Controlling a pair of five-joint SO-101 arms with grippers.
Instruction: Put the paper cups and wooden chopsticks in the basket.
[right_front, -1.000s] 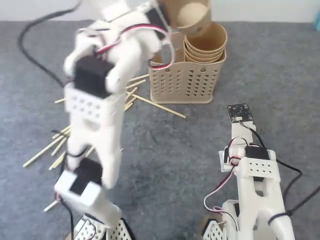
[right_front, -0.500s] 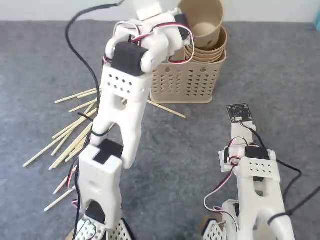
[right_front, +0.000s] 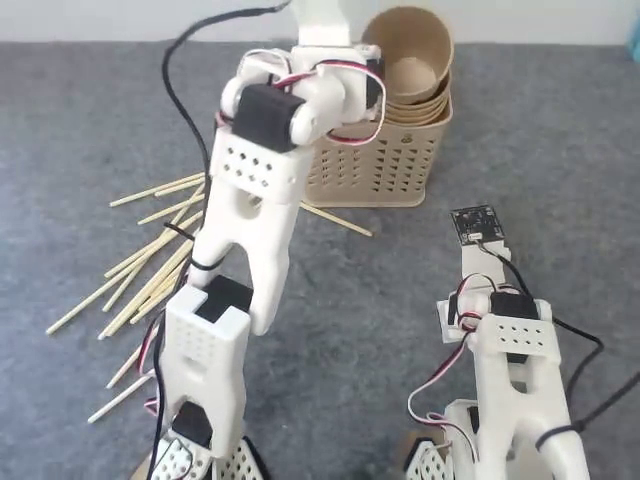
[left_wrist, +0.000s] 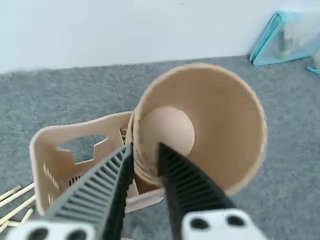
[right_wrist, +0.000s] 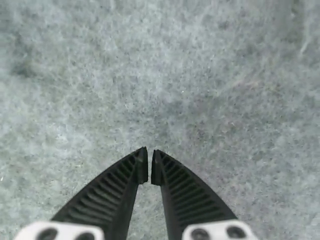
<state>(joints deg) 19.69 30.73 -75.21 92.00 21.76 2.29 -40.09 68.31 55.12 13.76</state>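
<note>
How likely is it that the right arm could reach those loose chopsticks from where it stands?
Probably not. The chopsticks lie on the far side of the left arm, which stands between them, and the right arm sits folded with its fingers shut over bare carpet.

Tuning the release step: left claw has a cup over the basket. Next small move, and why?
Probably finish letting go of the paper cup. The left claw is already opening around its wall, and it stands proud of the stacked cups in the basket, not fully nested.
</note>
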